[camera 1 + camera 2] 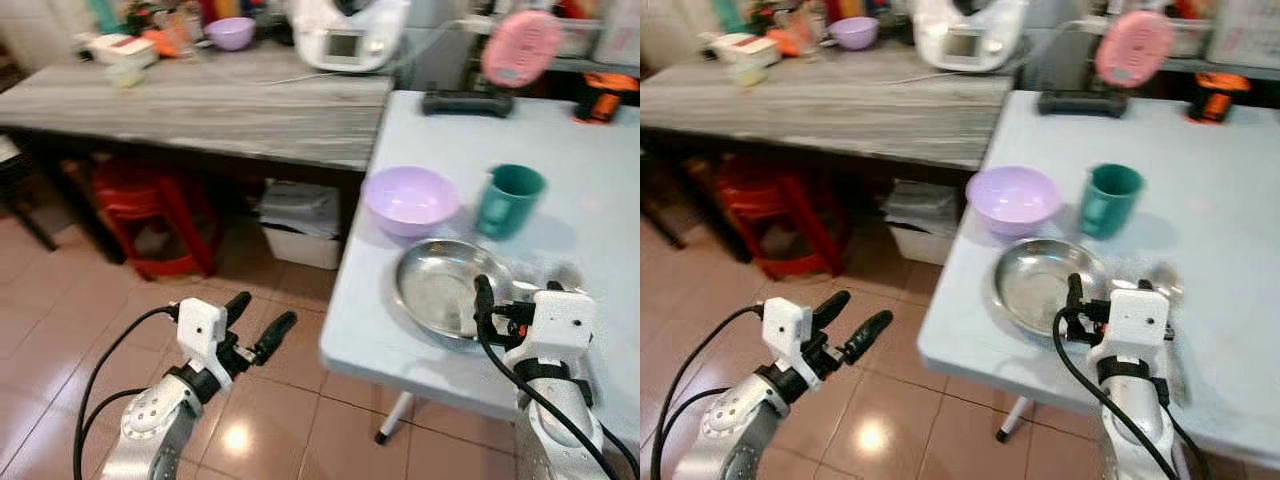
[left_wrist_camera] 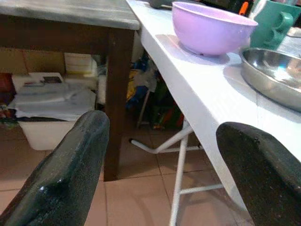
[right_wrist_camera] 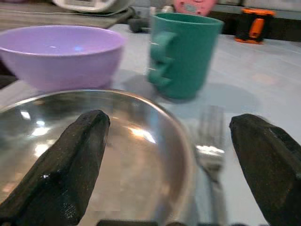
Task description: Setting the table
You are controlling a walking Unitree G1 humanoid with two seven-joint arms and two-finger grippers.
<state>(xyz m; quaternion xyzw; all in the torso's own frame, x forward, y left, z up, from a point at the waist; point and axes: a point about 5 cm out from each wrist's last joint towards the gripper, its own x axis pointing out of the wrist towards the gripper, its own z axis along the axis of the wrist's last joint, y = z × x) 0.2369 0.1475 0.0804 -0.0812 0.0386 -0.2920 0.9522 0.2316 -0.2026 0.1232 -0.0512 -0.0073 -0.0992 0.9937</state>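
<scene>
Two sets of fingers spread wide, holding nothing: right gripper (image 3: 164,165) hovers over the steel plate (image 1: 445,290) near the desk's (image 1: 600,230) edge. Fork (image 3: 210,146) beside it looks thin, slippery; pinch its handle.

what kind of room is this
Most likely a home kitchen or dining corner. A white kitchen appliance stands on a grey wooden counter, and a white folding table holds a purple bowl, green mug and steel plate.
</scene>
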